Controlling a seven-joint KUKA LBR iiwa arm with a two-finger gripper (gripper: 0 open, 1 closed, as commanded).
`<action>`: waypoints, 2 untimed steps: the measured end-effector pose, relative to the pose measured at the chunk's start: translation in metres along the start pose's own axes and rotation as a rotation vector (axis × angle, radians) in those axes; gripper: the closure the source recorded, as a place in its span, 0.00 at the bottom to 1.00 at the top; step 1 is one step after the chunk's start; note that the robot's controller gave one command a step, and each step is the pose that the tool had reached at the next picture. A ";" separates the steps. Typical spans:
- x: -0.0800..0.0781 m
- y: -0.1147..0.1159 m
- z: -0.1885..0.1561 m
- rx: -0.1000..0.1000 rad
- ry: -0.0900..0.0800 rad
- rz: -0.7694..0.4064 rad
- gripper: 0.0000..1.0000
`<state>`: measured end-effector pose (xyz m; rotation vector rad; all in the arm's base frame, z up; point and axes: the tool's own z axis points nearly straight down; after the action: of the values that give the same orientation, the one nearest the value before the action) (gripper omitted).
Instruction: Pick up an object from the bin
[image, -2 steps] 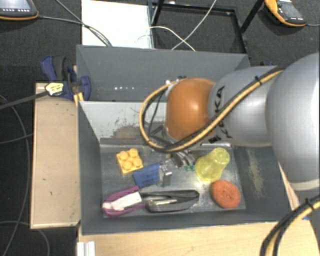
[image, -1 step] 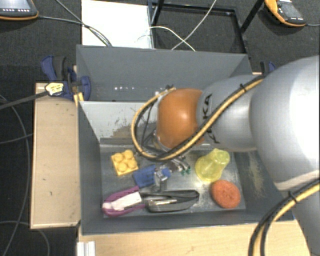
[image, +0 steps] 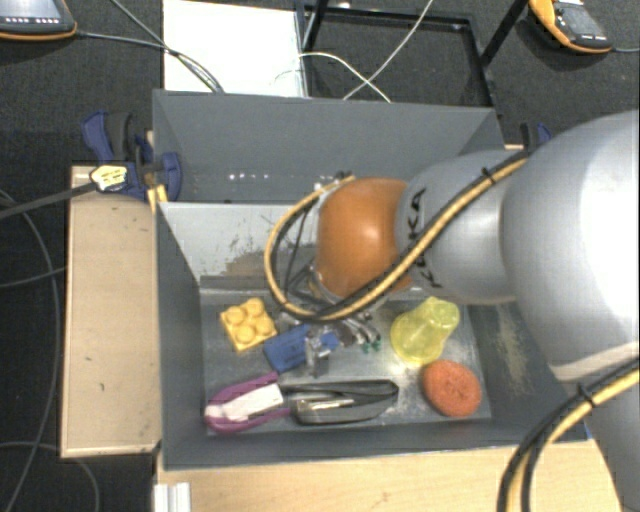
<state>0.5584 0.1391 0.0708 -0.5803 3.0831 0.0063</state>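
Note:
My gripper (image: 328, 338) hangs low in the middle of the bin, mostly hidden under the arm's orange cover. Its tip is right against a small blue block (image: 285, 350) lying just to its left; whether it grips the block I cannot tell. A yellow studded brick (image: 247, 324) lies a little further left. Just in front of the gripper a dark, long-handled tool (image: 340, 400) lies across the bin floor. A small green piece (image: 371, 343) sits beside the gripper on its right.
A purple and white handled tool (image: 243, 406) lies at the front left. A translucent yellow cup (image: 422, 330) and a round orange sponge (image: 453, 388) sit at the right. The arm covers the bin's back right; the grey walls slope steeply inward.

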 end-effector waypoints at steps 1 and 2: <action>0.000 0.000 0.000 0.000 0.000 0.000 1.00; 0.001 0.000 -0.002 0.000 0.001 0.000 1.00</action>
<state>0.5577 0.1389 0.0730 -0.5799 3.0839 0.0063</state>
